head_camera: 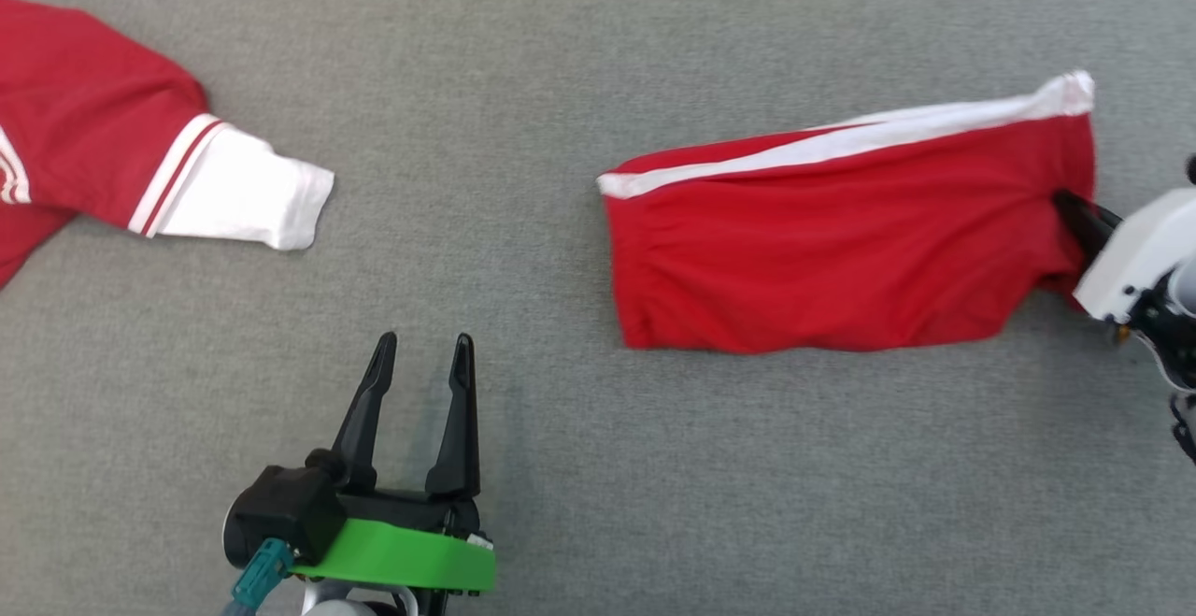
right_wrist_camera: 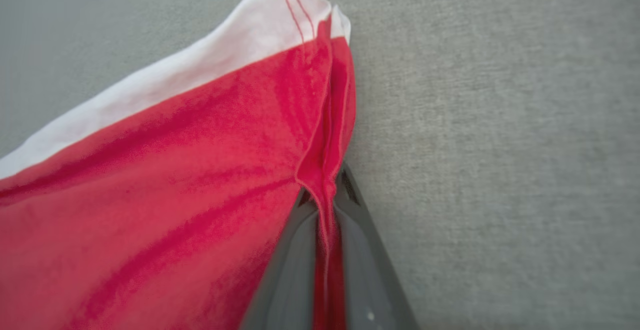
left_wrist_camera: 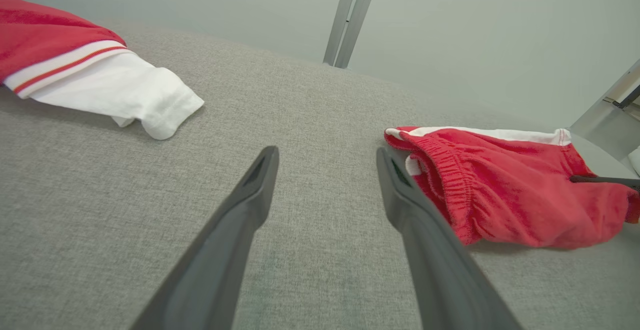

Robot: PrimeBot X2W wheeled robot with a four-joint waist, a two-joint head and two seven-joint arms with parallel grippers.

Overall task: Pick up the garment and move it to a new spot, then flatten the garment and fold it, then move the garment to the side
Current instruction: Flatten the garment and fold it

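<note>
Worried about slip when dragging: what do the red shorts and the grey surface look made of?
The shorts: soft matte knit, likely jersey; it wrinkles and the waistband is gathered. The surface: grey woven upholstery-like cloth, matte, fine weave showing.

Grey all over on the bench, with a fine woven fleck to it. The shorts are bright red, one white stripe down the side, thin red stitching on the white hem corner. The jersey is red too, with a white sleeve end and a white band carrying a thin red line. Left hand: black fingers, vivid green collar, teal plug. Right hand: black fingers, white casing.
</note>
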